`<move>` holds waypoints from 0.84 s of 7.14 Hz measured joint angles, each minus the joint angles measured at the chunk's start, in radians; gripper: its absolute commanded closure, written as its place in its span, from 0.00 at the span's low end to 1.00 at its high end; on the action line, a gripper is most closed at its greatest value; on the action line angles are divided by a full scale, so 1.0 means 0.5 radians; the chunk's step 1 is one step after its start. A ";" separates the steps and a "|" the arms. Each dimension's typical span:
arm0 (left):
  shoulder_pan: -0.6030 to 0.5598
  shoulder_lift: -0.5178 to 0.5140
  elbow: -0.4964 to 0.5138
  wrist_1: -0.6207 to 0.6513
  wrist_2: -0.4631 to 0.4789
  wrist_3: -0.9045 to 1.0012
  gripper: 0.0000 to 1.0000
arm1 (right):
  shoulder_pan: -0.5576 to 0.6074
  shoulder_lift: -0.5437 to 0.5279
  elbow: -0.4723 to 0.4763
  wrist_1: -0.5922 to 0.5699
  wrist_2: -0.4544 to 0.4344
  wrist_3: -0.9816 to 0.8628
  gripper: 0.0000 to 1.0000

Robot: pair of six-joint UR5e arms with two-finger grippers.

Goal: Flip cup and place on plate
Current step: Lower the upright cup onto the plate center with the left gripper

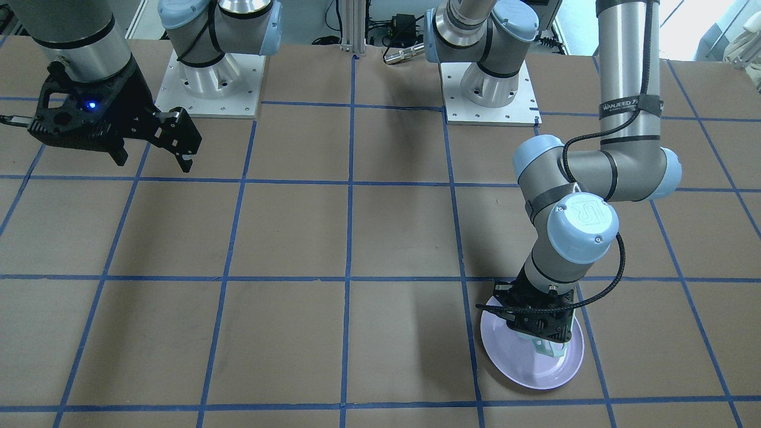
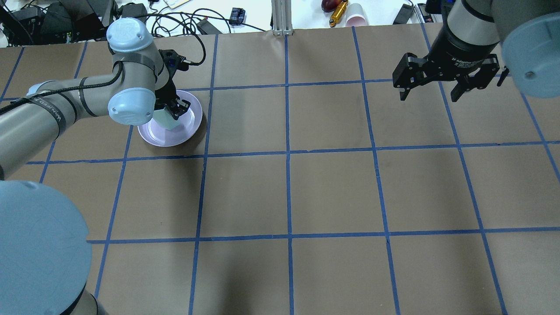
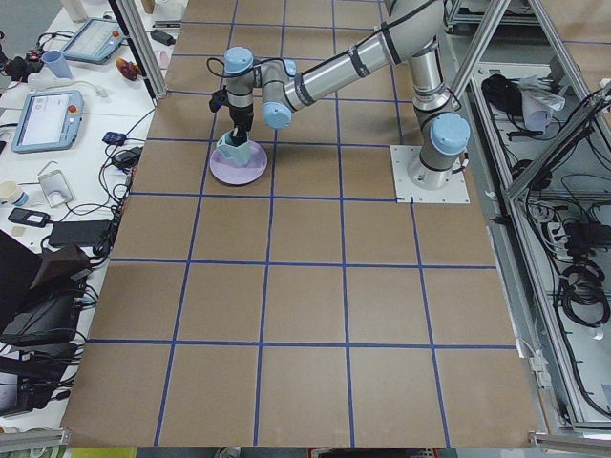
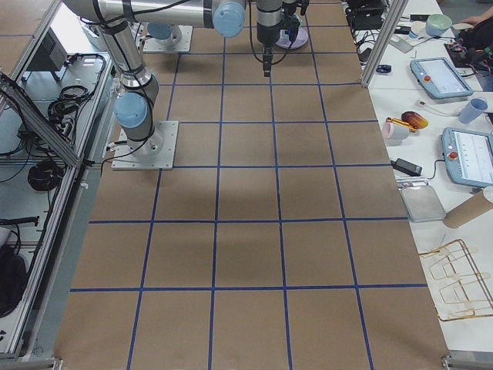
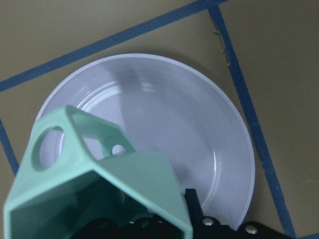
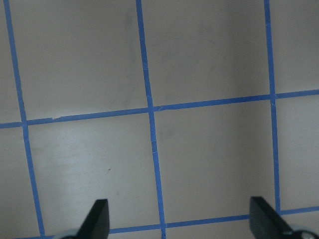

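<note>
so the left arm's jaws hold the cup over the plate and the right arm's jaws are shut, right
No: the right gripper has its jaws open and empty, as the right wrist view shows. The left gripper does hold the cup over the plate.

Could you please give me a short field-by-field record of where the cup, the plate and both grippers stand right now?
cup: mint-green, held over the plate, mouth towards the left wrist camera
plate: lavender, flat on the table
left gripper: shut on the cup
right gripper: fingers spread, holding nothing, above bare table far from the plate
cup-plate contact: cannot tell
task state: cup not yet released
</note>
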 measured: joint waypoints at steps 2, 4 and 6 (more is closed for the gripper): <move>-0.001 -0.018 -0.019 0.052 -0.001 -0.005 1.00 | 0.000 0.000 0.000 0.000 0.001 0.000 0.00; -0.001 -0.026 -0.030 0.059 -0.007 -0.007 1.00 | 0.000 0.000 0.000 0.000 0.001 0.000 0.00; -0.001 -0.029 -0.035 0.058 -0.013 -0.007 1.00 | 0.000 0.002 0.000 0.000 0.000 0.000 0.00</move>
